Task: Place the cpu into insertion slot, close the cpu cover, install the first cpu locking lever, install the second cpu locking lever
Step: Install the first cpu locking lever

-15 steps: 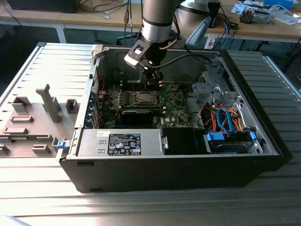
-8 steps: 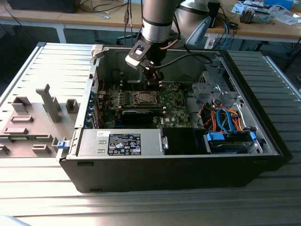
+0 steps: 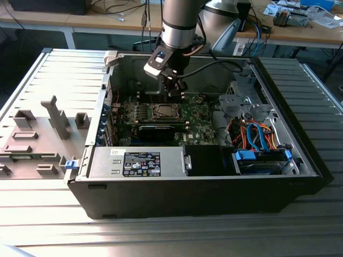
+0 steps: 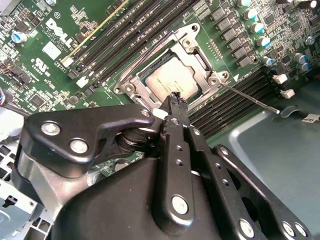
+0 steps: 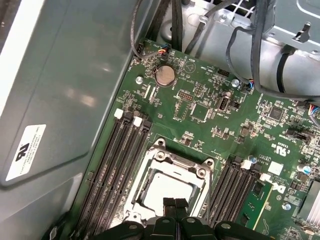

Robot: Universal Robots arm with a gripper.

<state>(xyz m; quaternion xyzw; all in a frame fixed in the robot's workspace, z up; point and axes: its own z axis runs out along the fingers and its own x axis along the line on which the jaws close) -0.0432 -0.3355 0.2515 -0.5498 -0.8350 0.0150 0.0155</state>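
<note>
Tool (image 5: 170, 202) closed, empty, over cpu (image 5: 169, 186), which sat in insertion slot (image 5: 143, 199) under cpu cover (image 5: 172, 160). Cpu looked light, rigid, fragile underneath; best gripped by opposite edges.

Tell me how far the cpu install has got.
Done: the cpu is seated, and the cover lies flat around it. In hand: the gripper, shut with nothing visible in it, is at the cover's edge. Left: one thin lever juts out sideways from the socket, apparently unlatched. I cannot tell the state of the other lever.
</note>
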